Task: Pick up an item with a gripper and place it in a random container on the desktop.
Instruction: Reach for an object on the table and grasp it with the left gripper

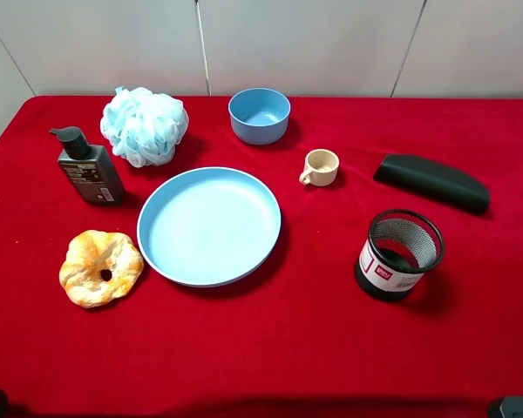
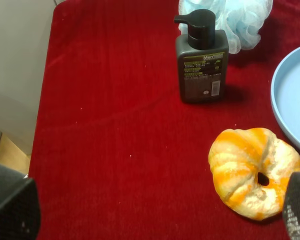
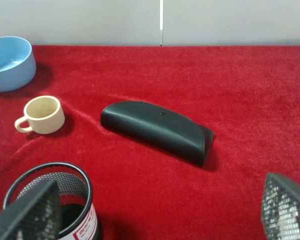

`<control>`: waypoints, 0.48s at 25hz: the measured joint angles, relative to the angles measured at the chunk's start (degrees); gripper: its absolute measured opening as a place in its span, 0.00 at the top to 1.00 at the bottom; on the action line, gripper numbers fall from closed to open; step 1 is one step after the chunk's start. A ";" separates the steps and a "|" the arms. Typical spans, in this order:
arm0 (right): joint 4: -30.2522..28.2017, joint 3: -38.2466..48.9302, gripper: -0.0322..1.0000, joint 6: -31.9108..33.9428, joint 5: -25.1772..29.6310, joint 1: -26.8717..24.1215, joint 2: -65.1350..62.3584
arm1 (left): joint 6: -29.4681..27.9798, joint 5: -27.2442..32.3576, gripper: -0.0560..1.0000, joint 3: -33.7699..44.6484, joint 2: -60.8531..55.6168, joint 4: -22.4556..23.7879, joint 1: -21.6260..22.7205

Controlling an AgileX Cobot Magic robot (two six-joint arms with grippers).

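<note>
The fluffy light blue and white bath pouf (image 1: pixel 145 125) sits at the back left of the red-clothed desktop (image 1: pixel 314 348); it also shows in the left wrist view (image 2: pixel 240 20). The large shallow light blue plate (image 1: pixel 209 225) lies in the middle, in front and to the right of the pouf; its edge shows in the left wrist view (image 2: pixel 292 95). My left gripper (image 2: pixel 155 207) is open and empty, raised at the front left, far from the pouf. My right gripper (image 3: pixel 155 215) is open and empty at the front right. Only dark corners of both show in the high view.
A dark pump bottle (image 1: pixel 89 167) stands in front and to the left of the pouf. An orange-yellow ring (image 1: pixel 100 267) lies left of the plate. A small blue bowl (image 1: pixel 260 115), cream cup (image 1: pixel 319 167), black case (image 1: pixel 431 182) and black mesh cup (image 1: pixel 399 254) stand right.
</note>
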 joint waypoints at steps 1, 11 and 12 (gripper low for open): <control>0.00 0.00 0.36 0.00 0.00 0.00 0.00 | 0.00 0.00 0.05 -0.13 0.00 0.00 0.00; 0.00 0.00 0.36 0.00 0.00 0.00 0.00 | 0.07 0.29 0.05 -6.46 2.84 -0.05 0.00; 0.00 0.00 0.36 0.00 0.00 0.00 0.00 | 0.13 0.29 0.05 -7.37 4.79 -0.05 0.00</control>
